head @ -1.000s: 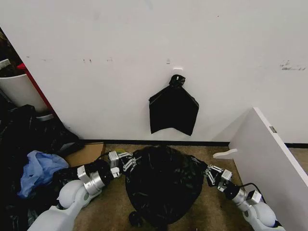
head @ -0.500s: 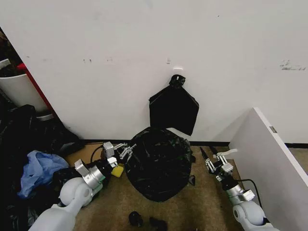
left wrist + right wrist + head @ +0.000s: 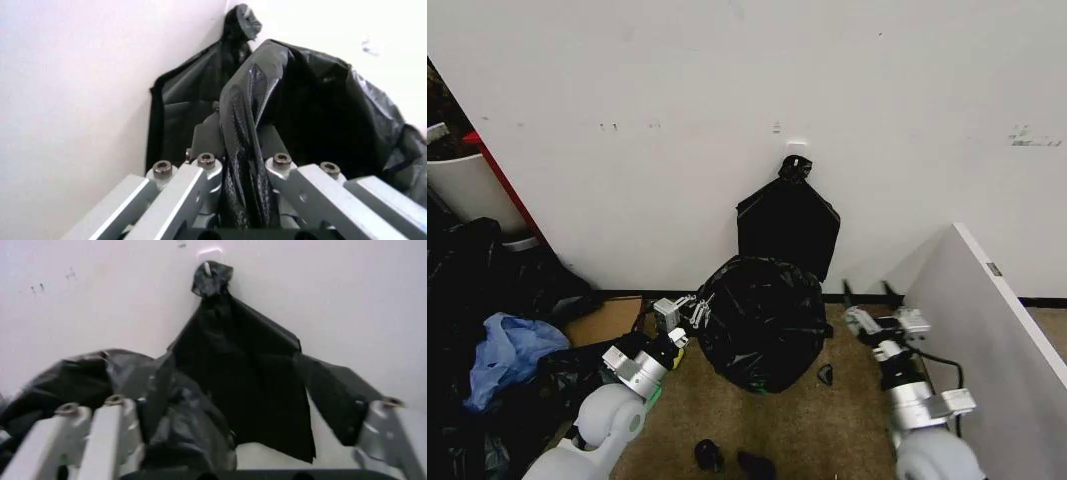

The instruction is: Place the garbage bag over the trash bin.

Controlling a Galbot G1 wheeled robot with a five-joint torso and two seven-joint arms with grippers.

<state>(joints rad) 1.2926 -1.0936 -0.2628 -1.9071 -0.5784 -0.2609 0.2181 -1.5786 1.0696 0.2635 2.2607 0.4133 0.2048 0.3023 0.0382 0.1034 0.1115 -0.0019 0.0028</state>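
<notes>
The garbage bag (image 3: 762,320) hangs open from my left gripper in front of the wall. The trash bin is hidden. My left gripper (image 3: 689,312) is at the bag's left edge. In the left wrist view this left gripper (image 3: 240,145) is shut on a twisted fold of the garbage bag (image 3: 320,110). My right gripper (image 3: 867,292) stands to the right of the bag and apart from it, pointing up at the wall. The right wrist view shows the right gripper (image 3: 233,410) open, fingers (image 3: 87,440) wide apart, with the garbage bag (image 3: 80,375) beyond them.
A flat black bag (image 3: 787,228) hangs from a wall hook just behind the garbage bag. A slanted white panel (image 3: 987,320) closes off the right. At the left are a white tub (image 3: 467,185), heaped black bags with blue plastic (image 3: 502,350) and cardboard (image 3: 607,320). Small dark objects (image 3: 710,455) lie on the near floor.
The garbage bag has moved away from me toward the wall, with the left gripper still on it. The right gripper has let go, drawn off to the right and tipped upward.
</notes>
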